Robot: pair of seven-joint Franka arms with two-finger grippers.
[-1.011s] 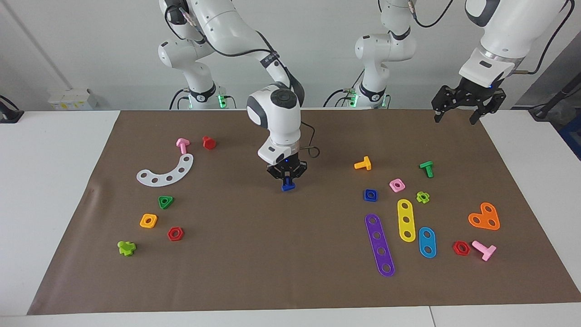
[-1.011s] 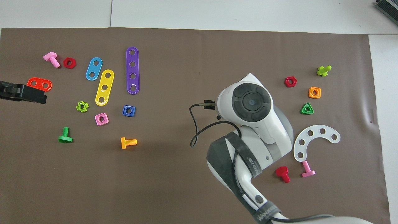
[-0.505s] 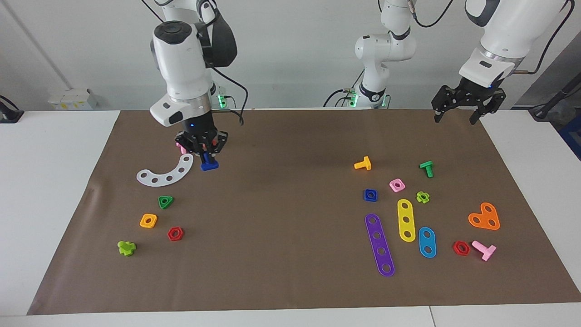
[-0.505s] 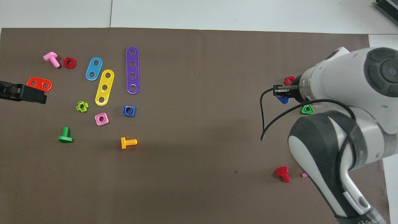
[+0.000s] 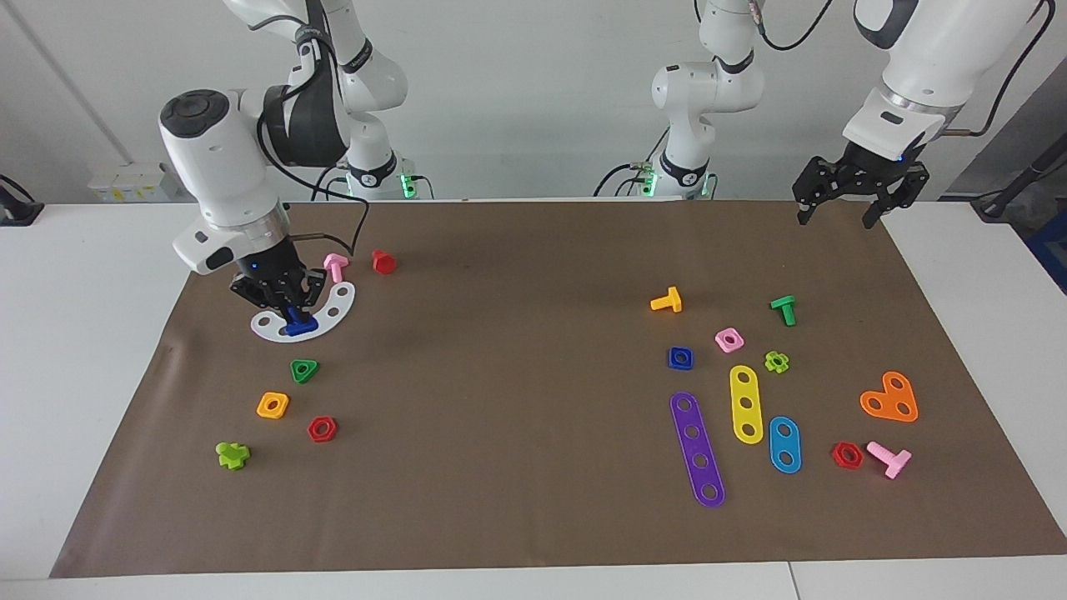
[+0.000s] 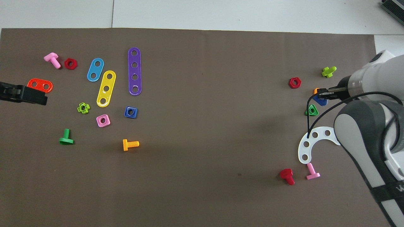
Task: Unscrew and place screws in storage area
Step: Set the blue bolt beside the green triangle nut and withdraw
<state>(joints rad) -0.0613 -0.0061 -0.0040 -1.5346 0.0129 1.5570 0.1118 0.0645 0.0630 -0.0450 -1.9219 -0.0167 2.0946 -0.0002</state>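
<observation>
The blue screw (image 5: 299, 325) hangs head down in my right gripper (image 5: 291, 313), which is shut on its shank. It is high above the storage area, with the green triangular nut (image 5: 304, 370), orange square nut (image 5: 273, 405) and red hex nut (image 5: 322, 428) close by. In the overhead view the blue screw (image 6: 321, 101) shows under my right gripper (image 6: 323, 93), between the green nut (image 6: 311, 110) and the half-hidden orange nut (image 6: 315, 90). My left gripper (image 5: 838, 215) waits open and raised over the mat's corner at the left arm's end.
A pink bolt (image 5: 336, 265), a red bolt (image 5: 383, 262) and a lime cross bolt (image 5: 232, 455) lie around the storage area. Toward the left arm's end lie the purple strip (image 5: 698, 448), yellow strip (image 5: 746, 403), blue square nut (image 5: 680, 357), orange bolt (image 5: 667, 300) and green bolt (image 5: 783, 309).
My right gripper has carried the blue screw from over the mat's middle toward the right arm's end, and now holds it high up near the green and orange nuts. The left arm has not moved.
</observation>
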